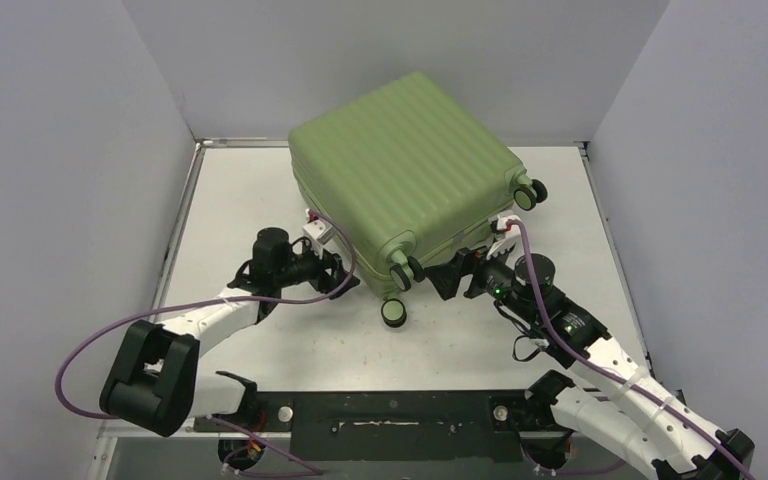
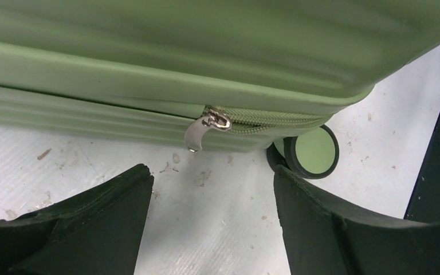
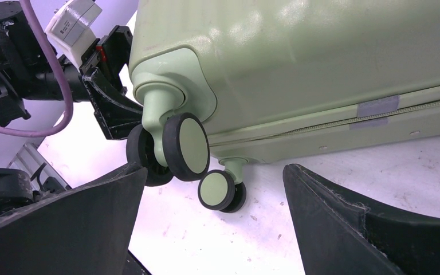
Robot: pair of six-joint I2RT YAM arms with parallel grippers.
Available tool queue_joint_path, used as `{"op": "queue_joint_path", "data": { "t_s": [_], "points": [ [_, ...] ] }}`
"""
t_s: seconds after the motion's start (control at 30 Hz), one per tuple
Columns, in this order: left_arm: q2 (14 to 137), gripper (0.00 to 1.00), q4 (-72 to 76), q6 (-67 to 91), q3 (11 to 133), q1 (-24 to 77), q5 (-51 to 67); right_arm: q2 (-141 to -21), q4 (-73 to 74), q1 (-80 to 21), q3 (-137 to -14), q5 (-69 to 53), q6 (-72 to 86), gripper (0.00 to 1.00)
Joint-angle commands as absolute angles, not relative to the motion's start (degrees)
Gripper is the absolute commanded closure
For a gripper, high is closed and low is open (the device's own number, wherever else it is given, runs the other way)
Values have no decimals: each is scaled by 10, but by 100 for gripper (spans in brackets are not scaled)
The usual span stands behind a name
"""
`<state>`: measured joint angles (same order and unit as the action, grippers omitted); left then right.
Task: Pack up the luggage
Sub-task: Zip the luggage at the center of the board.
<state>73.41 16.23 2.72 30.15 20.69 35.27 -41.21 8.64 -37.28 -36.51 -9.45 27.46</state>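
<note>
The luggage is a light-green ribbed hard-shell suitcase lying shut on the white table, so its lining is hidden. My left gripper is open and empty at its near left edge. In the left wrist view the open gripper faces the silver zipper pull on the side seam, a little short of it, with a black-and-green wheel to the right. My right gripper is open and empty by the near corner. In the right wrist view it faces two wheels without touching them.
Grey walls enclose the table on three sides. The suitcase's far wheels stick out to the right. The left arm and its purple cable show in the right wrist view, close beside the wheels. A grey tape patch sits on the seam.
</note>
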Motion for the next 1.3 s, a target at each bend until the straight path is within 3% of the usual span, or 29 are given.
{"op": "queue_joint_path", "data": {
  "t_s": [0.0, 0.37, 0.5, 0.7, 0.83, 0.97, 1.07, 1.17, 1.23, 1.27],
  "points": [
    [746, 26, 247, 38, 329, 197, 383, -399, 71, -379, -373, -91, 268, 7],
    [759, 31, 390, 121, 315, 198, 399, -410, 67, -379, -375, -89, 265, 7],
    [768, 39, 361, 125, 324, 216, 430, -417, 60, -379, -371, -92, 268, 7],
    [767, 42, 309, 126, 320, 249, 449, -418, 55, -380, -366, -94, 272, 7],
    [745, 48, 321, 151, 313, 269, 487, -416, 50, -380, -360, -95, 276, 7],
    [700, 69, 287, 168, 311, 277, 530, -414, 46, -380, -356, -98, 282, 7],
    [640, 99, 204, 149, 312, 271, 551, -410, 45, -379, -351, -97, 283, 7],
    [574, 100, 95, 111, 315, 265, 510, -408, 43, -380, -348, -95, 284, 7],
    [534, 100, 56, 88, 312, 261, 435, -410, 40, -381, -346, -95, 284, 7],
    [512, 95, 43, 78, 309, 259, 376, -412, 38, -381, -346, -95, 285, 7]
  ]
}}
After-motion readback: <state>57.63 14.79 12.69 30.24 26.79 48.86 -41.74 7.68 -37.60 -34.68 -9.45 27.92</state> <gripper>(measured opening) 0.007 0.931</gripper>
